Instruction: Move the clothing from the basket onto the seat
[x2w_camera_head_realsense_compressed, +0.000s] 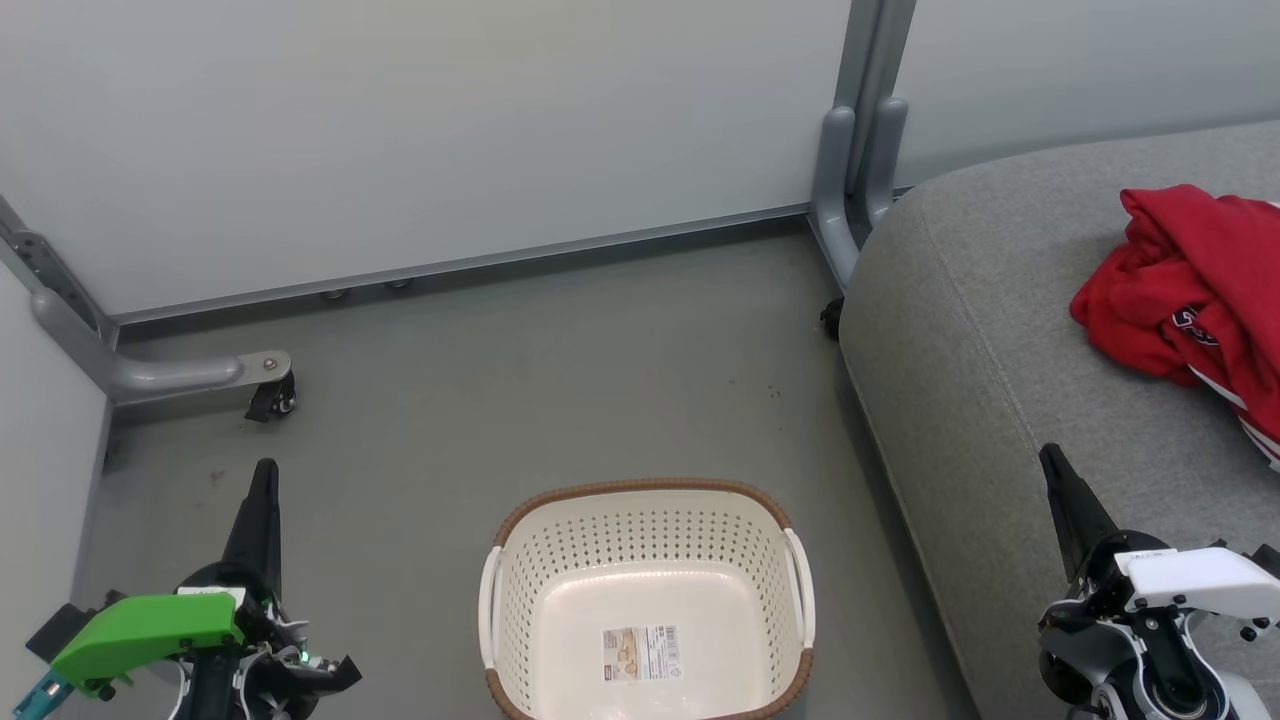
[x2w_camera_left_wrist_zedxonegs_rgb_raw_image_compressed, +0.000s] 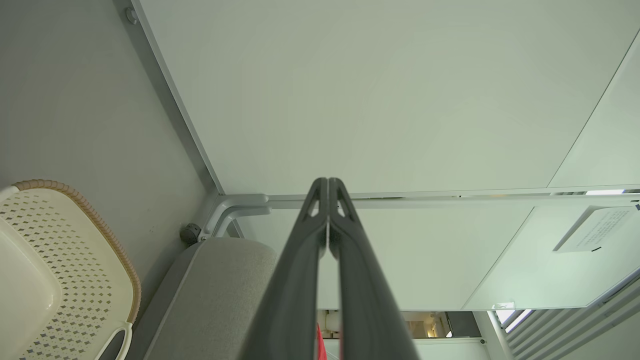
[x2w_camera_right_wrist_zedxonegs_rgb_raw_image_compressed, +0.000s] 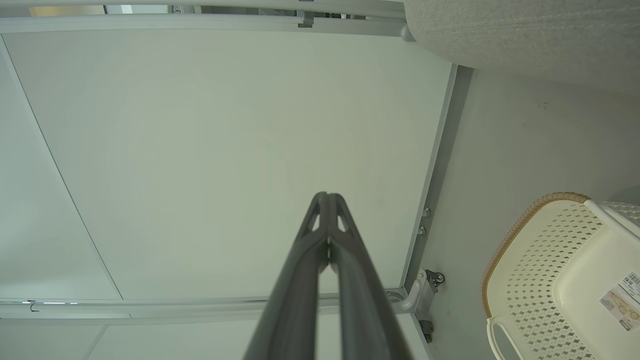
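Note:
The cream basket (x2w_camera_head_realsense_compressed: 790, 530) with a brown rim stands on the floor at the bottom centre, holding nothing but a label sticker on its base. It also shows in the left wrist view, basket (x2w_camera_left_wrist_zedxonegs_rgb_raw_image_compressed: 75, 270), and the right wrist view, basket (x2w_camera_right_wrist_zedxonegs_rgb_raw_image_compressed: 545, 260). Red clothing (x2w_camera_head_realsense_compressed: 1190, 285) with white stripes and a dark logo lies bunched on the grey seat (x2w_camera_head_realsense_compressed: 1000, 360) at the right. My left gripper (x2w_camera_head_realsense_compressed: 265, 470) is shut, left of the basket. My right gripper (x2w_camera_head_realsense_compressed: 1050, 455) is shut, over the seat's front edge. In both wrist views the fingers (x2w_camera_left_wrist_zedxonegs_rgb_raw_image_compressed: 327, 181) (x2w_camera_right_wrist_zedxonegs_rgb_raw_image_compressed: 327, 195) press together, holding nothing.
Pale partition panels (x2w_camera_head_realsense_compressed: 420, 130) close off the back and left. Their grey metal feet with castors (x2w_camera_head_realsense_compressed: 270, 395) stand on the grey floor (x2w_camera_head_realsense_compressed: 560, 380). A second panel foot (x2w_camera_head_realsense_compressed: 850, 190) sits by the seat's corner.

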